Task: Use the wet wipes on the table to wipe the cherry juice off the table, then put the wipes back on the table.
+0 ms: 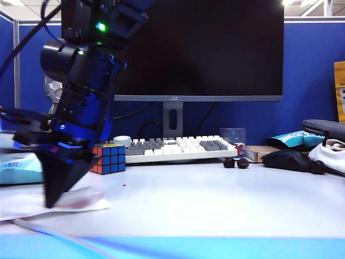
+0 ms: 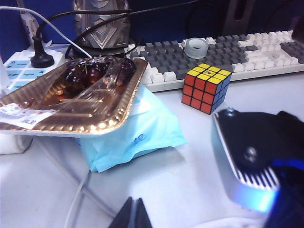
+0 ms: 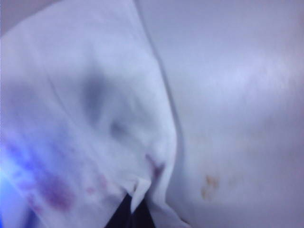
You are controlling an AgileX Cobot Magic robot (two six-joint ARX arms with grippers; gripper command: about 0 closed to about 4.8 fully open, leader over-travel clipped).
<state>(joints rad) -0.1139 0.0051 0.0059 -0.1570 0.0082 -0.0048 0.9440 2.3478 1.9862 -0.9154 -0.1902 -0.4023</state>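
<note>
The wet wipes (image 1: pixel 86 203), a thin white sheet with a pink stain, lie on the table (image 1: pixel 215 205) at the front left. My right gripper (image 1: pixel 52 202) has reached across to that side and points down onto the sheet. In the right wrist view, the right gripper (image 3: pixel 135 210) is shut on a fold of the stained wet wipes (image 3: pixel 95 118). A faint smear of cherry juice (image 3: pixel 209 186) shows on the table beside them. A tiny dark speck (image 1: pixel 125 185) lies further back. My left gripper (image 2: pixel 134 213) is shut and empty, low over the table.
A puzzle cube (image 1: pixel 108 159) stands just behind the right arm. A light-blue tissue pack (image 1: pixel 19 168) with a foil tray (image 2: pixel 71 102) of cherries on top is at the far left. Two cherries (image 1: pixel 236 162), a keyboard (image 1: pixel 178 147) and a mouse (image 1: pixel 288 159) lie further back.
</note>
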